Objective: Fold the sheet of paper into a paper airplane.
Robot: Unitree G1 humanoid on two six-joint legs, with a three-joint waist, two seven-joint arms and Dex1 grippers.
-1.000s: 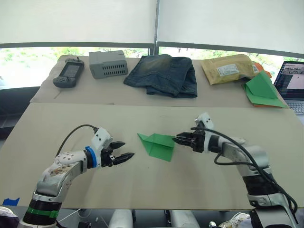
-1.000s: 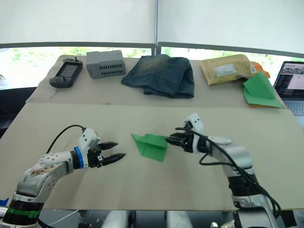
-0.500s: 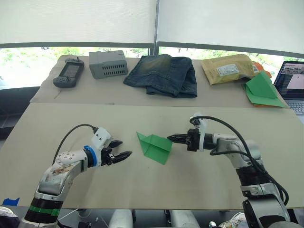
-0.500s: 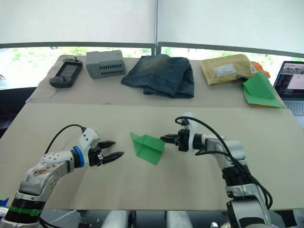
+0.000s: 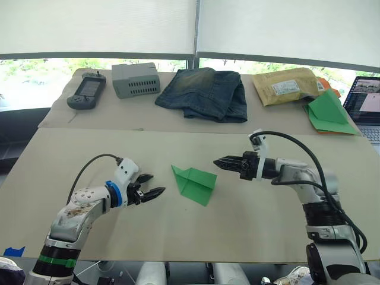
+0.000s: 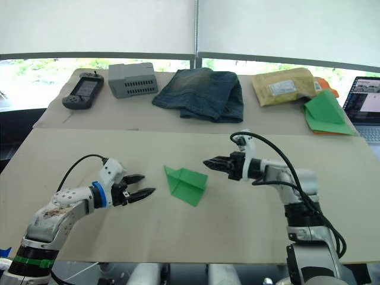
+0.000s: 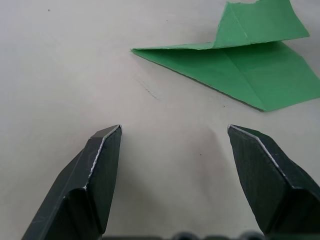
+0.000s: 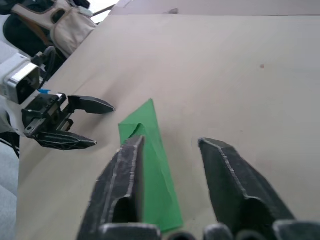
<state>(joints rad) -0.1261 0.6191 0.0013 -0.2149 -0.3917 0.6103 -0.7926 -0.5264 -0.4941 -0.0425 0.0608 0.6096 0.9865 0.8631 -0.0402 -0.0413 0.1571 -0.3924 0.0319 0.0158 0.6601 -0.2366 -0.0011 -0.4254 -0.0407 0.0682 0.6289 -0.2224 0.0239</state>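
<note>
On the tan table [image 5: 249, 219], the paper airplane [image 5: 195, 181] lies between my hands. My left gripper hangs nearer, unclenched and empty; my right gripper, also spread, waits farther off.

Bright daylight enters from the windows [image 5: 35, 83] at twelve o'clock, blown out to white glare. The table [image 5: 178, 237] is evenly lit with soft shadows.

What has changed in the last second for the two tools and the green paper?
The right tool let go of the folded green paper and drew back, up and away from its edge, fingers open. The paper lies flat on the table in nearly the same place. The left tool stayed open beside it.
</note>
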